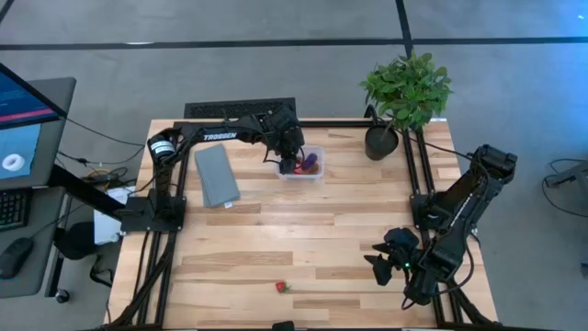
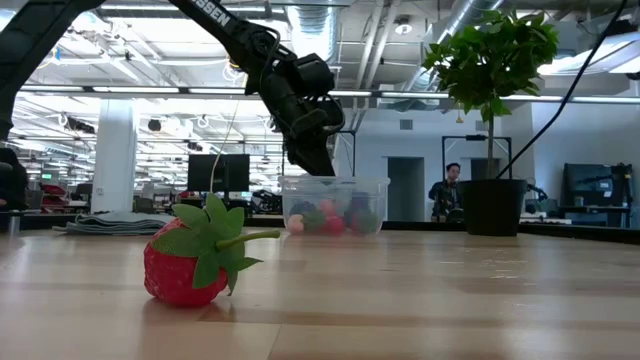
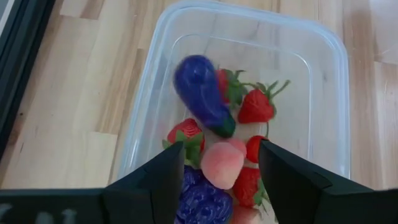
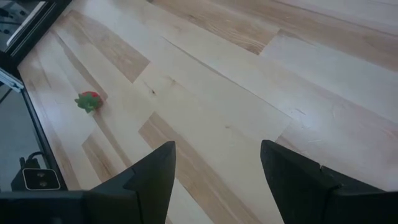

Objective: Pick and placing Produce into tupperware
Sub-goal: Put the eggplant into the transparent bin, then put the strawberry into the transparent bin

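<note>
The clear tupperware (image 1: 301, 165) (image 2: 335, 205) (image 3: 336, 50) stands at the table's far middle. It holds red strawberries (image 3: 256, 107), pale pink pieces (image 3: 222, 165) and a purple eggplant-like piece (image 3: 202, 202). A second purple piece (image 3: 202, 93) lies in the heap. My left gripper (image 1: 292, 154) (image 2: 318, 160) (image 3: 221, 146) hangs open over the tub, its fingers pointing down into it. One strawberry (image 1: 282, 288) (image 2: 190, 260) (image 4: 89, 101) lies on its side on the table near the near edge. My right gripper (image 1: 386, 257) (image 4: 217, 146) waits open above the table's right near part.
A flat grey cloth (image 1: 217, 175) lies on the table left of the tub. A leafy potted plant (image 1: 404, 92) (image 2: 495, 100) stands at the far right corner. Black frame rails run along the table's left and right sides. Bare wood lies between the tub and the lone strawberry.
</note>
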{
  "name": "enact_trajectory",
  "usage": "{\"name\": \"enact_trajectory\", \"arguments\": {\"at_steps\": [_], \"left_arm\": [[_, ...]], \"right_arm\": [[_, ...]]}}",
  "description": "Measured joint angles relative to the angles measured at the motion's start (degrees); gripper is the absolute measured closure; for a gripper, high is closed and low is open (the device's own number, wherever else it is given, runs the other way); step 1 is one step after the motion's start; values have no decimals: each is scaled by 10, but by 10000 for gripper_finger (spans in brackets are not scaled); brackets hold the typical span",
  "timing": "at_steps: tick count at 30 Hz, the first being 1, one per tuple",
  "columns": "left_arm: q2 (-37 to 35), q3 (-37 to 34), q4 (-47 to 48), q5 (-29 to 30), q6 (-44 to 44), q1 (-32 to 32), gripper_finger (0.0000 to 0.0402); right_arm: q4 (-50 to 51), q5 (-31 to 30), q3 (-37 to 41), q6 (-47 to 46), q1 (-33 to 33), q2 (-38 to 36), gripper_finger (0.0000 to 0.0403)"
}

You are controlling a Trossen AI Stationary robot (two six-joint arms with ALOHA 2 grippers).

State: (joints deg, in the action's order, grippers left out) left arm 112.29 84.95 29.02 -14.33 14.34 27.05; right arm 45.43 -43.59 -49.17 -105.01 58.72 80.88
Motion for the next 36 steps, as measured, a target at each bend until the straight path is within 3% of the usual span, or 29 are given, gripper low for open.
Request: {"name": "enact_trajectory", "arguments": {"at_steps": [12,22,36], "left_arm": [[-5,0,27,-5,-1,0,202],[-97,0,131,-14,16,-8,203],[-199,0,209,47,-35,-152,209]], "right_arm": [[2,0,0,0,0,0,143],[31,-9,0,5,0,0,143],[54,-62,0,6,-4,0,143]]}}
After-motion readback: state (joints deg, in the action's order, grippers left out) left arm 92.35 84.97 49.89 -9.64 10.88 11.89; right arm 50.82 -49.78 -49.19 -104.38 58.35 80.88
